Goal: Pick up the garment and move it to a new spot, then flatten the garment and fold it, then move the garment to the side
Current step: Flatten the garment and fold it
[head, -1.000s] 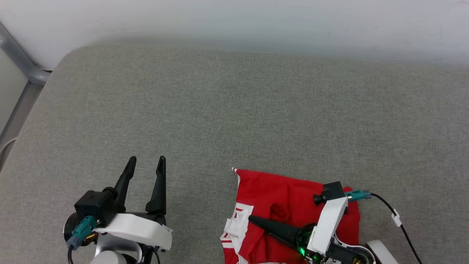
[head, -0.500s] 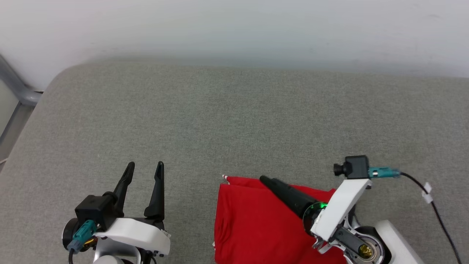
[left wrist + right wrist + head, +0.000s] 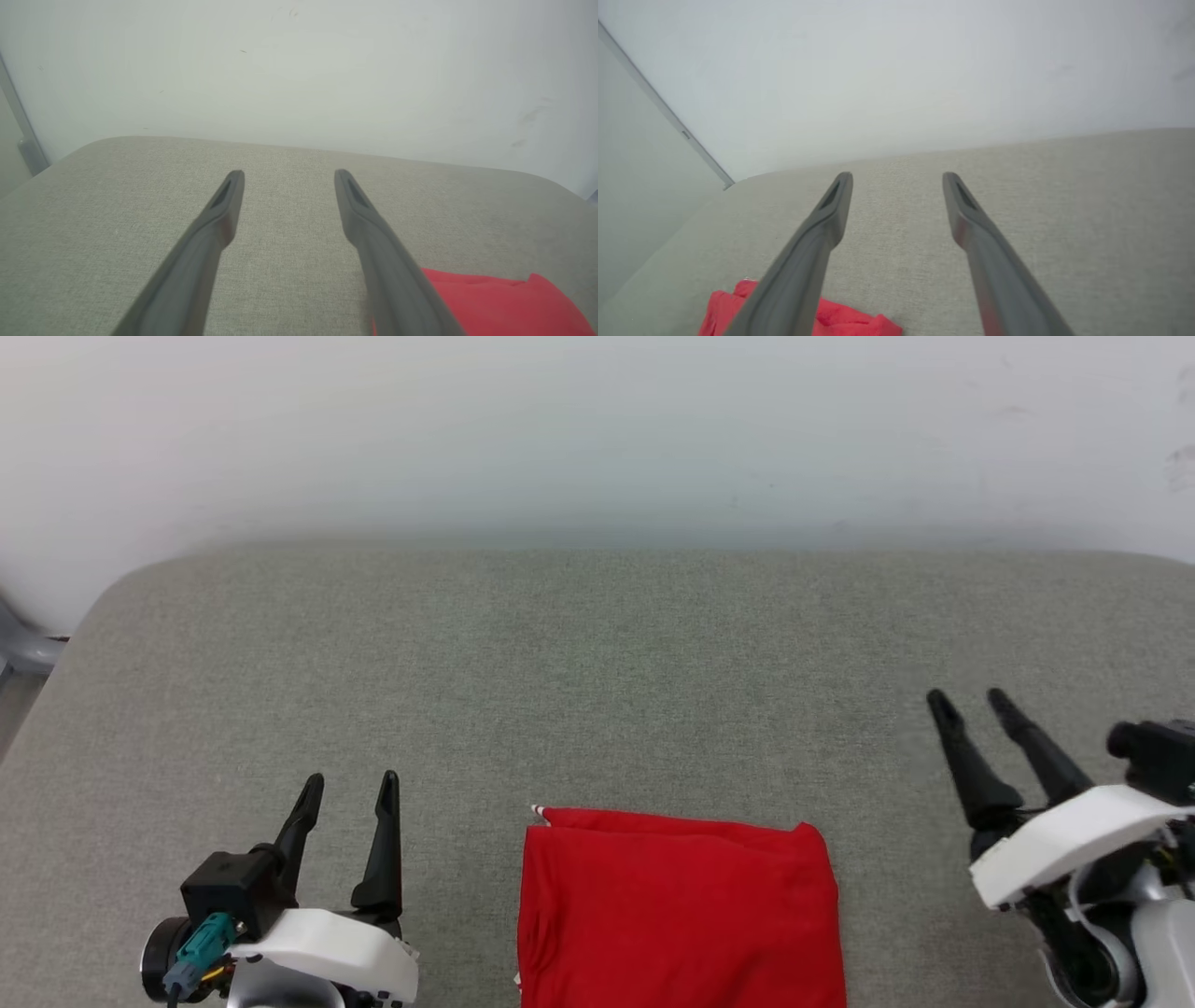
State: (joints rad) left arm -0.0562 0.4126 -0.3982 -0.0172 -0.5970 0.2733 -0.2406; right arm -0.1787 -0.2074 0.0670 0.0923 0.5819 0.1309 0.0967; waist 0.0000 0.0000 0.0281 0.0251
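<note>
Item 1: garment (image 3: 680, 910), red, folded into 1 flat rectangle, a small striped corner showing at its far left. It lies at the near edge of the grey bench (image 3: 597, 663), between the 2 arms and touching neither.
Item 2: left end effector (image 3: 351, 781), fingers spread, empty, above bare bench.
Item 3: right end effector (image 3: 967, 697), fingers spread, empty, well right of the garment.
Item 4: white wall (image 3: 597, 429) behind the bench.

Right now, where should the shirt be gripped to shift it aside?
Probably its far corners, one per hand: left hand from the left, right hand from the right. The shirt lies as a flat folded rectangle between both open hands.
</note>
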